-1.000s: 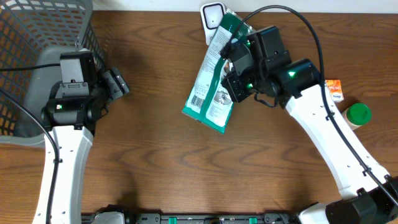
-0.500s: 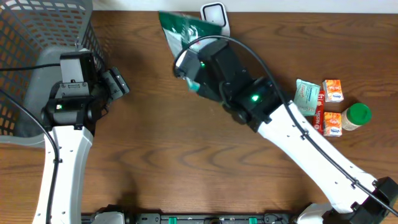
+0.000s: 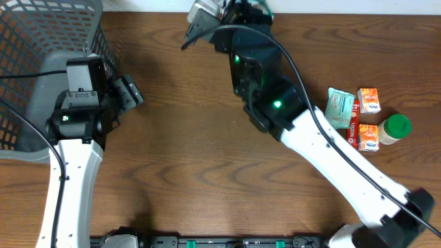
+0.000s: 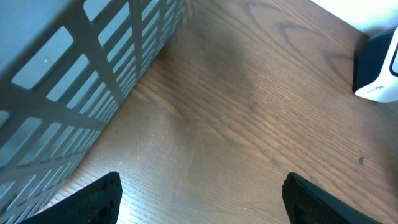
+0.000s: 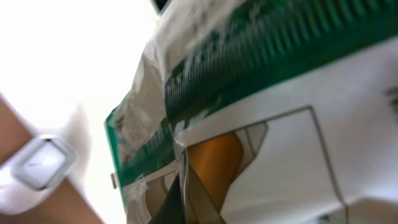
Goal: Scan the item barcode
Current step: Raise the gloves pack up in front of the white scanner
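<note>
While the left claw (image 3: 131, 91) hangs wide open and empty over bare wood beside the basket (image 3: 41, 27), the right claw (image 3: 231, 17) reaches to the far edge of the table (image 3: 207, 151), pinched shut on the bag (image 5: 280, 149). The bag sits right at its tips, crumpled, green and white, filling the wrist view. The white scanner (image 5: 37, 165) shows blurred, just down and left of the bag there.

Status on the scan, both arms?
Left gripper open, parked beside basket. Right gripper shut on green packet, up by scanner at far edge. Nothing seen blocking.
</note>
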